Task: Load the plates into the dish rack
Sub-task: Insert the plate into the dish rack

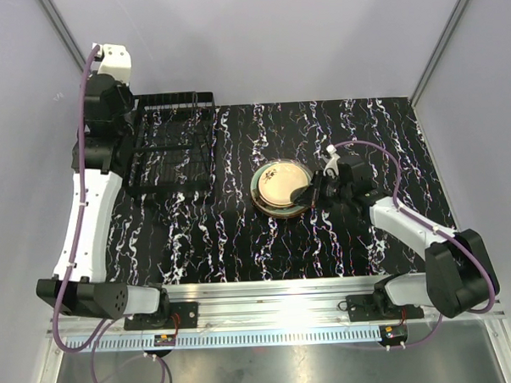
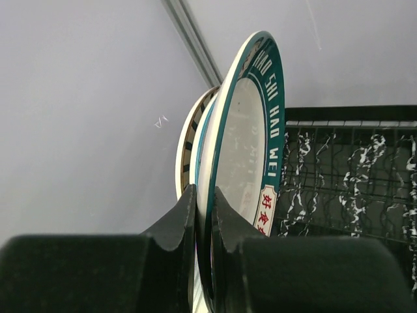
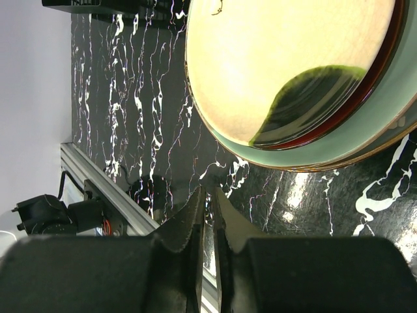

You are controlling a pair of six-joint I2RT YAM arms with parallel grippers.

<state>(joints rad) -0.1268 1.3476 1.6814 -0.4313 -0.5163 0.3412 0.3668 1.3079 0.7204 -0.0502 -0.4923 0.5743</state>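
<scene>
The left gripper (image 2: 203, 218) is clamped on the lower rim of a teal-rimmed plate (image 2: 244, 150), one finger on each face, holding it upright on edge with its lettered rim facing the camera. Close behind it stands a striped plate (image 2: 187, 147). Only a sliver of it shows, and whether the fingers grip it too cannot be told. The dish rack (image 2: 352, 169), black wire, lies just to the right of the held plate in the wrist view. From above, the rack sits at the table's far left corner, and the left arm (image 1: 86, 207) reaches up along its left side, hiding both plates. The right gripper (image 3: 208, 195) has its fingers drawn almost together, with only a thin slit between them and nothing in it. It hangs low over the black marbled table (image 3: 130, 98), just beside the right edge of the plate stack (image 1: 279, 188) at mid-table. On top of the stack is a cream-faced plate (image 3: 280, 59) with a dark red rim, and a pale green plate (image 3: 365, 134) shows beneath it. Both arm bases are bolted to a metal rail (image 1: 277, 292) along the near edge.
</scene>
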